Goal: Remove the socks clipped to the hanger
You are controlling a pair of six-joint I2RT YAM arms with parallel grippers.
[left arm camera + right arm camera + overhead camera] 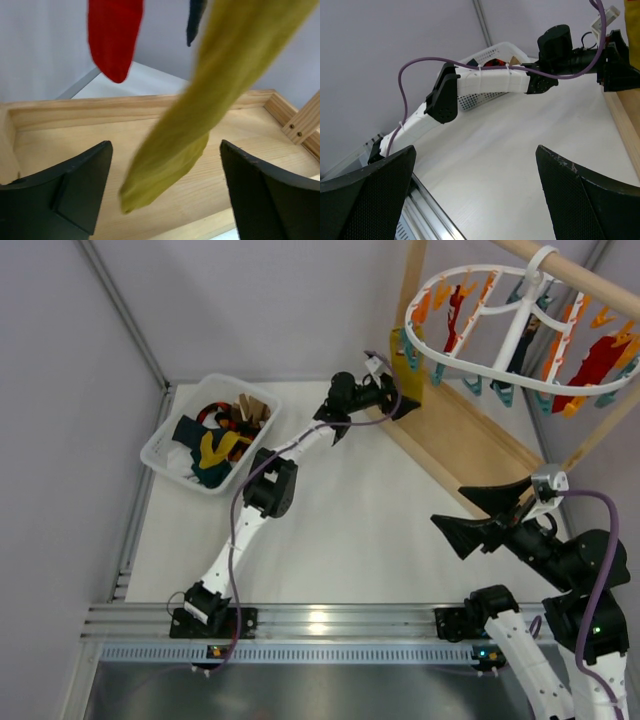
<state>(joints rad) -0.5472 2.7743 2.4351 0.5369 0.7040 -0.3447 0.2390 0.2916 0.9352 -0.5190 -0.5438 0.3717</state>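
Two hands: left hand (405, 400) and right hand (447, 506), both released, fingers spread wide, nothing grasped.
Left hand place: reached out to the far side of the worktop (350, 530), just under the left rim of the hanger (520, 370).
Left wrist view: the left hand (165, 150) has one dark finger on each side of the mustard sock (220, 85), which hangs slantwise with its toe down between them. It seems to touch neither finger.
Red sock (115, 35): hangs beyond the mustard sock, to the left in the left wrist view, well clear of the fingers.
Navy sock (196, 17): only a dark tip shows, behind the mustard sock.
Hanger: white oval, its hook (540, 265) over the rod of the wooden stand (470, 440), at the far right. Orange and teal clips (500, 392) dangle round it, with fabric clipped on.
Stand base (75, 145): shallow wooden tray lying below the hanging socks.
Right hand place: raised over the near right of the worktop, well apart from the hanger. The right wrist view shows the right hand (475, 190) pointing across bare worktop toward the left arm (485, 82).
Basket (160, 452): white, far left, holding mixed fabric, well apart from the hanger.
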